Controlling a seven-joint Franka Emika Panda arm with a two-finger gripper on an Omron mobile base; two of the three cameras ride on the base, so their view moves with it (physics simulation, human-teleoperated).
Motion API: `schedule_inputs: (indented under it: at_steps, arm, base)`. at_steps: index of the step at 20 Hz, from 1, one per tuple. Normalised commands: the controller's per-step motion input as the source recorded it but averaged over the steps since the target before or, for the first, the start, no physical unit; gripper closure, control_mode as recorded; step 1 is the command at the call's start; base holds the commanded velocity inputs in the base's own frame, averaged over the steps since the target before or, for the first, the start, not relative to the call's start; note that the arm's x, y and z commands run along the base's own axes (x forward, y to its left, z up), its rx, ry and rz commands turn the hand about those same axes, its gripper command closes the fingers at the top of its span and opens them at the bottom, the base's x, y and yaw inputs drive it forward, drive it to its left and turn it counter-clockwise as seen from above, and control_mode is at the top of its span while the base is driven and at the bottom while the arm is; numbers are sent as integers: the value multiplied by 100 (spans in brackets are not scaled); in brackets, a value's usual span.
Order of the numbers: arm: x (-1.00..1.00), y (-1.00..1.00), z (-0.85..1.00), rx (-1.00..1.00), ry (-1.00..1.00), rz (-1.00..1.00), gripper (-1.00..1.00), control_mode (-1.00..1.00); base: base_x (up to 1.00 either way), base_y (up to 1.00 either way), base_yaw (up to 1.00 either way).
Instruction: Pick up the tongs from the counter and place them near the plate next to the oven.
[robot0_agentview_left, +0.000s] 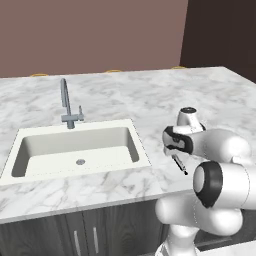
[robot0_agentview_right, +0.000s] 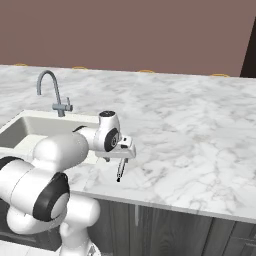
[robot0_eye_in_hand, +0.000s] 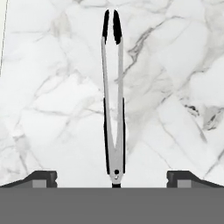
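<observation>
- The tongs (robot0_eye_in_hand: 113, 100) lay flat on the counter (robot0_agentview_left: 150, 95), close to its front edge, a little to the right of the sink (robot0_agentview_left: 75, 145).
- The gripper (robot0_eye_in_hand: 112, 181) hung directly above them with its jaws spread wide and nothing between them.
- In the hand view the hinged end of the tongs sat midway between the two fingertips (robot0_eye_in_hand: 41, 177), and the long axis ran straight away from the hand to the two black tips at the far end.
- So the opening of the jaws stood across the tongs, not along them; I judged that a straight descent would put one finger on each side of the hinged end.
- From the base views only the near end of the tongs (robot0_agentview_right: 120, 172) showed below the hand, pointing to the front edge.
- The faucet (robot0_agentview_left: 67, 105) stood well apart behind the sink.
</observation>
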Motion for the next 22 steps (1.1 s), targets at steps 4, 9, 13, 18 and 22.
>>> schedule_inputs:
  at_steps: [4,9,13,18,22]
  arm:
    - [10,-19,-48,-2,1,0,-100,-100]
    - [3,-3,-27,1,0,0,-100,-100]
    - [0,0,-34,0,0,0,-100,-100]
    - [2,0,-39,0,1,0,-100,-100]
    - [2,0,-31,0,0,0,-100,-100]
  base:
    - [0,0,0]
    - [0,0,0]
    - [0,0,0]
    - [0,0,0]
    - [0,0,0]
